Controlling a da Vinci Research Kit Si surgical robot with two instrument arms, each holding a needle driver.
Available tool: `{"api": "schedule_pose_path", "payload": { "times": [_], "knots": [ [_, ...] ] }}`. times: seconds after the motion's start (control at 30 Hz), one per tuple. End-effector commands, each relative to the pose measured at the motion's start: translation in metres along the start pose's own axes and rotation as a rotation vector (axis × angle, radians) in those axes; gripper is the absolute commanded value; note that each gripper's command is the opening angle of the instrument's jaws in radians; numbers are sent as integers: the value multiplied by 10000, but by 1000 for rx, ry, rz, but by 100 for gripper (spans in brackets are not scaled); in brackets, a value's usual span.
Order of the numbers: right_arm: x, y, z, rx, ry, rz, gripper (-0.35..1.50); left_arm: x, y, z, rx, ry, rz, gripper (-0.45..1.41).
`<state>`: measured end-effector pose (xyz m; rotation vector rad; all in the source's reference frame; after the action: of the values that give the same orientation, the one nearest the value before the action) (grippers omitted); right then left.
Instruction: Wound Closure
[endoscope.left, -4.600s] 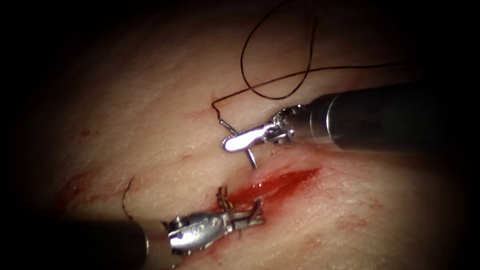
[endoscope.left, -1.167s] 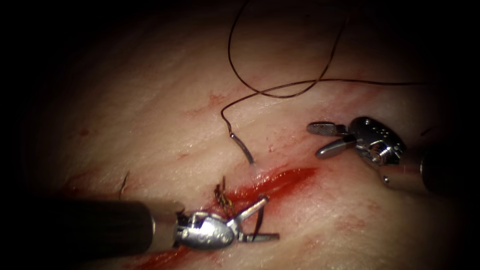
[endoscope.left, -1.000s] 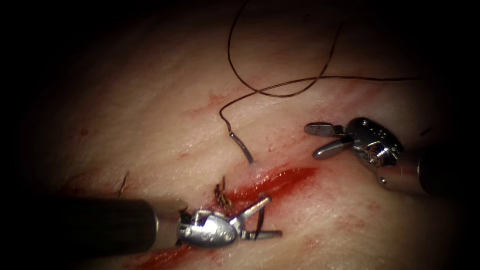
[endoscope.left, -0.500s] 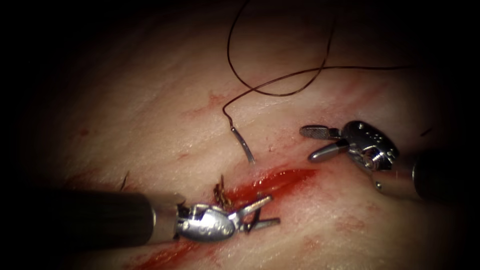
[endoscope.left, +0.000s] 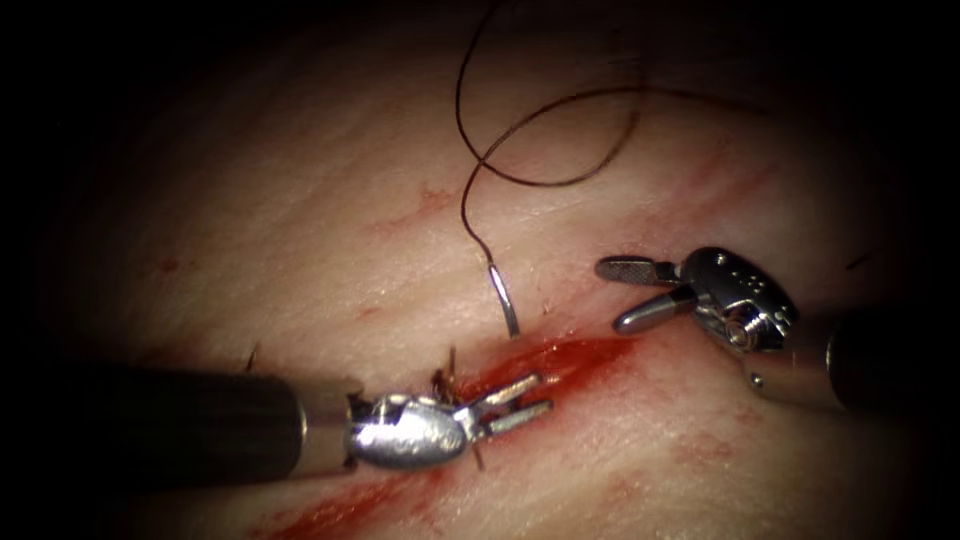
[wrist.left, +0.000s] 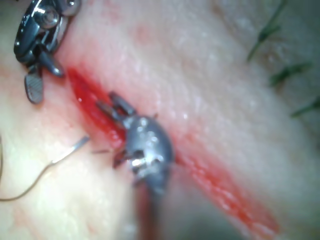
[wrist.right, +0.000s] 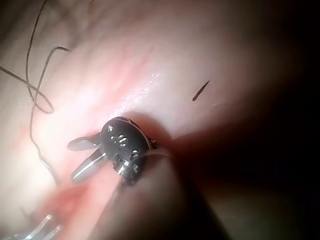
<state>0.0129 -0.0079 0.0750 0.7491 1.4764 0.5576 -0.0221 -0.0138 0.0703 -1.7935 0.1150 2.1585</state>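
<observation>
Left end effector (endoscope.left: 520, 401) reaching in level from the left, jaws slightly apart over the red cut (endoscope.left: 560, 360), apparently empty, right end effector (endoscope.left: 630, 295) angled in, jaws spread, empty, needle (endoscope.left: 505, 300) stuck in the tissue just above the cut, tip out of sight, thread (endoscope.left: 520, 140) looping away behind.

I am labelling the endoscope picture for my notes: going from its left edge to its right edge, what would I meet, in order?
Left arm's dark shaft with silver open-jawed tool, holding nothing → curved steel needle, held by neither tool, its tip buried in the tissue at the cut's edge, dark brown thread trailing from it → right arm's silver open-jawed tool, holding nothing.
</observation>
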Motion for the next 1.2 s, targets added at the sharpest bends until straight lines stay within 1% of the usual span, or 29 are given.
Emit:
{"api": "schedule_pose_path", "payload": {
  "times": [0.03,0.27,0.53,0.6,0.73,0.8,0.83,1.07,1.17,1.2],
  "knots": [
    [-7,2,7,4,4,3,108,-1,8,3,-10,-3,-6,-45],
    [-5,2,6,4,8,4,108,11,17,4,-3,-13,-12,-45],
    [-3,0,7,7,14,12,106,27,19,2,-78,-24,-111,-45],
    [-2,-2,7,8,21,32,106,32,23,2,-114,-27,-155,-45],
    [1,-3,7,-16,28,41,126,38,28,0,-158,-35,-203,-45],
    [2,-3,7,-25,31,42,130,39,29,0,-164,-37,-214,-45],
    [4,-4,6,-24,32,50,130,41,30,-1,-173,-35,-232,-45],
    [14,-14,3,-18,36,62,128,48,31,-7,-200,-33,-247,-45],
    [19,-21,3,-17,38,74,128,56,31,-11,-209,-30,-252,-45],
    [20,-27,4,-17,40,100,128,62,31,-14,-216,-27,-256,-45]
  ]
}}
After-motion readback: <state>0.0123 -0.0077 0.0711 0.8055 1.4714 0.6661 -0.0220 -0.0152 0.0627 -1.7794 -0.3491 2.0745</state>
